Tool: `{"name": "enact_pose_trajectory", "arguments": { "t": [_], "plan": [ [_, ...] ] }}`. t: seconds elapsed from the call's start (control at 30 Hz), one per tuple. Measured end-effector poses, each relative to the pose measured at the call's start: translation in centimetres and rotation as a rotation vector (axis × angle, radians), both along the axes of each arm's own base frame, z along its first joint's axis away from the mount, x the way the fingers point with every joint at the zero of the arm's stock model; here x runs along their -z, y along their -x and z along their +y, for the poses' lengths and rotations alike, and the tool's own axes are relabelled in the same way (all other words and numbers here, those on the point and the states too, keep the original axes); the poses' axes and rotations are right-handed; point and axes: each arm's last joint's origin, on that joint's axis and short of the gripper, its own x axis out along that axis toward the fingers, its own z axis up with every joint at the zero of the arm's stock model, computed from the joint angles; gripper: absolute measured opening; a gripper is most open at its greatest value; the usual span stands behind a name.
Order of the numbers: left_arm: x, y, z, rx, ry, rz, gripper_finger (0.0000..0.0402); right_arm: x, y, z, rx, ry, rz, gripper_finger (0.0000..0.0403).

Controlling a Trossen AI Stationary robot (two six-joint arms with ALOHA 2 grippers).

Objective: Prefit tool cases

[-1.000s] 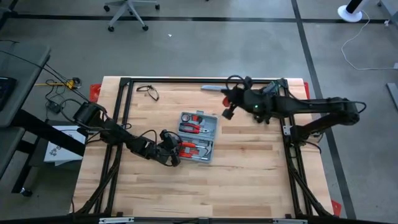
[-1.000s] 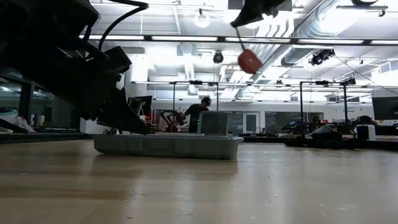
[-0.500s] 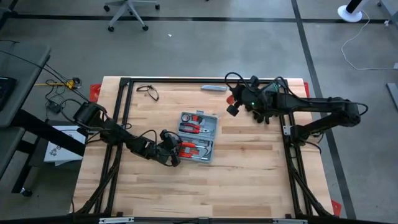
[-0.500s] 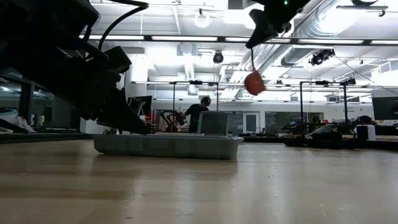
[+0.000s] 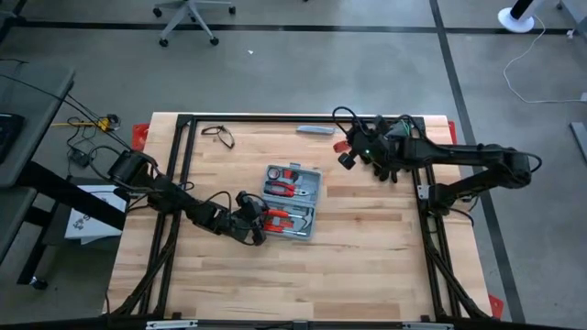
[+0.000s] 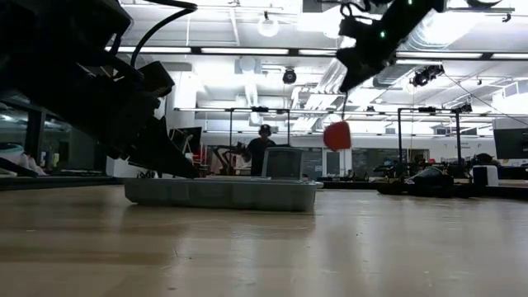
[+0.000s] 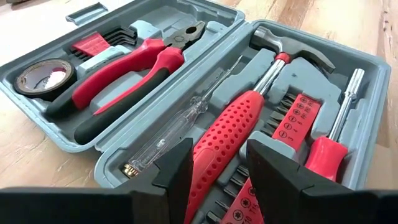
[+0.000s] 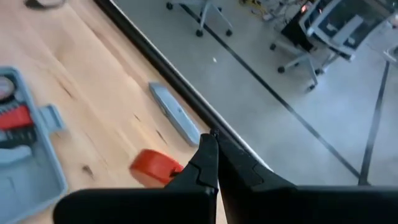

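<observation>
Open case on the worktop, both arms out

Left jaws (image 7: 217, 180) parted, straddling the red handle (image 7: 227, 140) inside the case (image 5: 292, 200); right jaws (image 5: 346, 154) clenched, a red tape measure dangling below, well clear.

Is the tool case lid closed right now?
No, the tool case lies fully open, with pliers, a hammer and a red-handled screwdriver showing in its slots.
</observation>
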Motion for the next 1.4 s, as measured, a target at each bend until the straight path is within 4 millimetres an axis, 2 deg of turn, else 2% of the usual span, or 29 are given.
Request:
{"name": "enact_pose_trajectory", "arguments": {
  "t": [0.3,0.5,1.4],
  "plan": [
    [0.0,0.0,0.0,0.000,-0.001,0.001,0.0142,3.9,0.9,-0.8,0.018,-0.093,-0.019,0.0000],
    [0.0,0.0,0.0,-0.001,0.000,0.000,0.0142,5.8,1.4,-1.1,0.018,-0.124,-0.057,0.0000],
    [0.0,0.0,0.0,-0.001,-0.001,0.000,0.0142,6.2,1.6,-1.4,0.025,-0.152,-0.069,0.0000]
  ]
}}
